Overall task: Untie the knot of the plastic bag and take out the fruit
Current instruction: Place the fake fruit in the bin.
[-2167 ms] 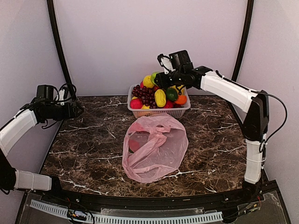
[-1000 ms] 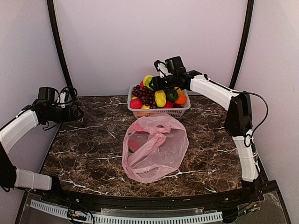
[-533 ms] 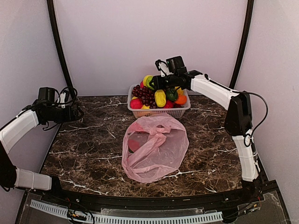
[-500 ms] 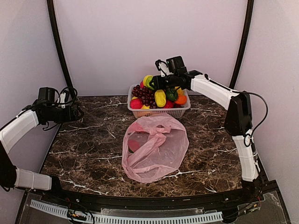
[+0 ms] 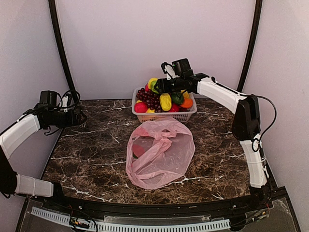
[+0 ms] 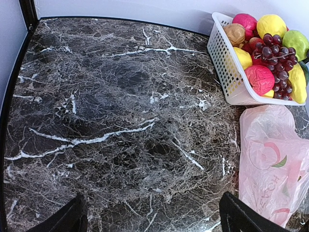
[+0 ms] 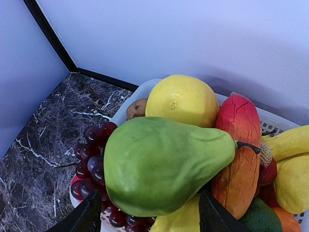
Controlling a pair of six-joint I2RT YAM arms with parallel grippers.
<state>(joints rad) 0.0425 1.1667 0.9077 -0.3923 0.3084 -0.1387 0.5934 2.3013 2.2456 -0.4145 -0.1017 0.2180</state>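
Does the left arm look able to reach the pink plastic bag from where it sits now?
Probably yes. The left gripper hangs open over the left of the table, and only bare marble lies between it and the plastic bag; nothing stands in that path.

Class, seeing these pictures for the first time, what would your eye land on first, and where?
The white basket at the far edge of the marble table, heaped with bright fruit, grabs attention first. Then the pink plastic bag, lying limp mid-table. In the right wrist view a big green pear fills the frame.
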